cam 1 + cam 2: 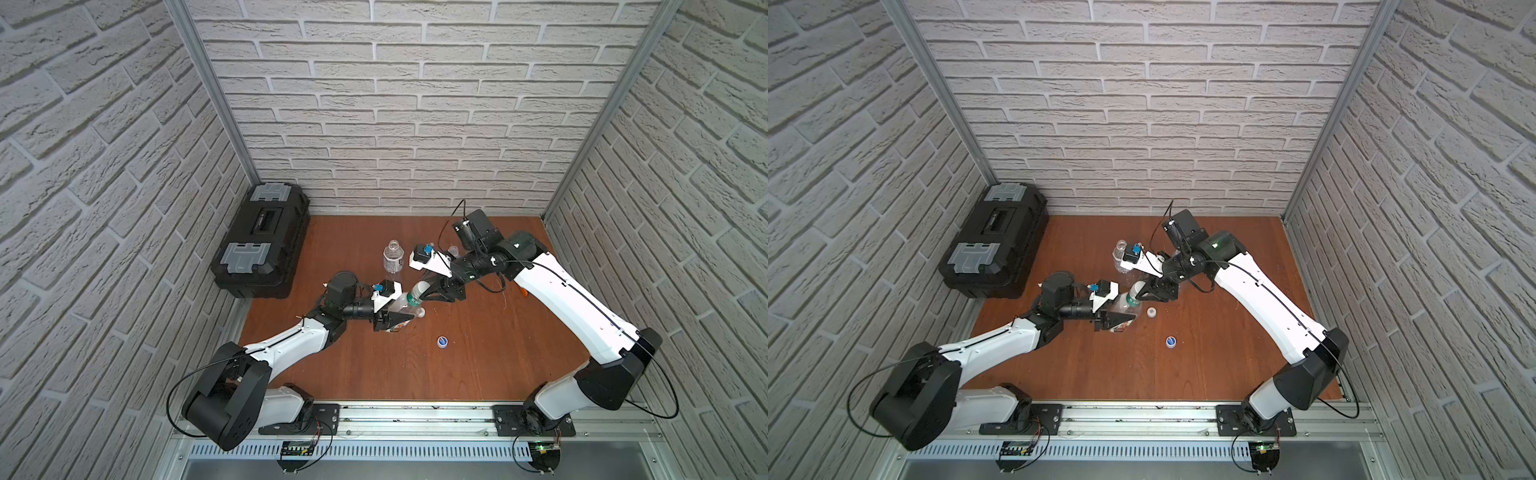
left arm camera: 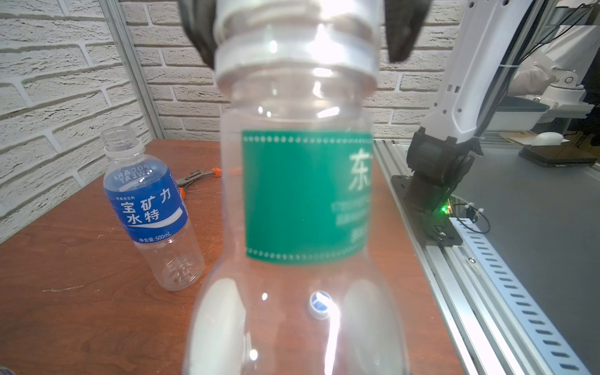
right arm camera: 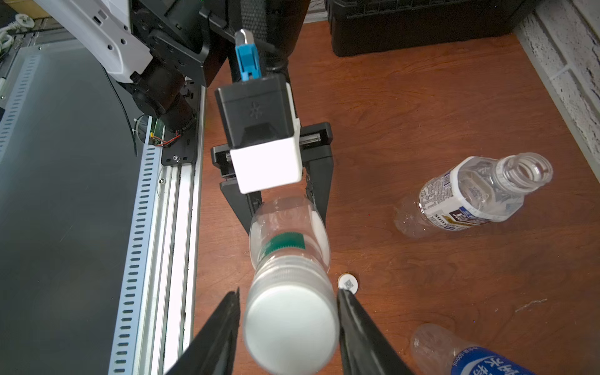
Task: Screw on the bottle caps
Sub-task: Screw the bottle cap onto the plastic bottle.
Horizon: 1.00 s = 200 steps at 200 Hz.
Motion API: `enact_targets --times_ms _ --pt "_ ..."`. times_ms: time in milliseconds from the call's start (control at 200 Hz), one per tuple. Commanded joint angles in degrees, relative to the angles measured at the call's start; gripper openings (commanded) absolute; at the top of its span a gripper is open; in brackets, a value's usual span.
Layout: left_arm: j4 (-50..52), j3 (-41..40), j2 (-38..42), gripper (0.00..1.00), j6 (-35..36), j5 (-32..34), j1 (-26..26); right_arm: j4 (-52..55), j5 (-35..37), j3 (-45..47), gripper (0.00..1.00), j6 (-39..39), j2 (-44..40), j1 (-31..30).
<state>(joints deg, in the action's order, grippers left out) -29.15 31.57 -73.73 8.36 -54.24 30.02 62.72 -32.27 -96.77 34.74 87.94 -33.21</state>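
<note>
Three bottles and three caps: count them in both top views. The green bottle (image 1: pixel 409 301) is tilted over the table (image 1: pixel 498 365). The left gripper (image 1: pixel 401 321) has its jaws pinching the bottle's lower body. The wide cap (image 1: pixel 419 286) sits on its neck, between the fingers of the right gripper (image 1: pixel 424 291). The white bottle (image 1: pixel 393 257) stands open behind, and the blue bottle (image 1: pixel 453 250) peeks past the right arm. The small cap (image 1: pixel 1151 312) lies just beside the green bottle, and the blue cap (image 1: pixel 1170 341) lies well apart, toward the rail. One toolbox (image 1: pixel 262 241) sits by the left wall.

From the left wrist you look straight through the green bottle. It is thin, clear and empty, so it is probably light and easy to dent. A low hold on the body suits it, but squeeze gently. The blue bottle is uncapped, and one pair of pliers (image 2: pixel 198 175) lies behind it.

From the right wrist the wide cap fills the gap between the right jaws. One pad (image 3: pixel 349 311) meets its side, while a sliver shows at the other, so you cannot tell whether it is pinched. Grip that cap on its ribbed wall, square to the neck — the smooth top gives no purchase. A skewed grip would likely cross the thread. By my count, one cap is on a neck and two are loose.
</note>
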Motion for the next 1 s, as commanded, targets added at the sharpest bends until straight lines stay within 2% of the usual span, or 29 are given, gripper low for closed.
enact_targets --times_ms 0,345,475,630,810,995 --pt "-2.9 1.0 1.4 0.49 -0.1 1.3 0.3 0.9 -1.4 -1.6 0.5 -2.8 0.7 0.2" --pt "-7.6 -0.5 3.1 0.49 -0.9 8.2 2.7 -5.3 0.8 4.3 0.39 -11.7 0.7 0.1" --pt "-9.6 -1.9 4.5 0.49 -0.2 16.2 4.5 -6.5 1.4 4.8 0.36 -17.9 1.1 -0.2" --pt "-16.9 -4.1 5.1 0.5 -0.8 28.0 7.9 -15.1 4.8 11.1 0.37 -32.0 -1.3 -0.5" --pt "-20.9 -4.6 4.3 0.49 1.0 37.3 12.5 -24.6 11.4 18.4 0.37 -50.4 -3.7 -1.4" --pt "-21.3 -5.0 3.9 0.49 3.8 44.8 15.6 -31.0 22.8 24.2 0.4 -68.5 -7.5 -4.0"
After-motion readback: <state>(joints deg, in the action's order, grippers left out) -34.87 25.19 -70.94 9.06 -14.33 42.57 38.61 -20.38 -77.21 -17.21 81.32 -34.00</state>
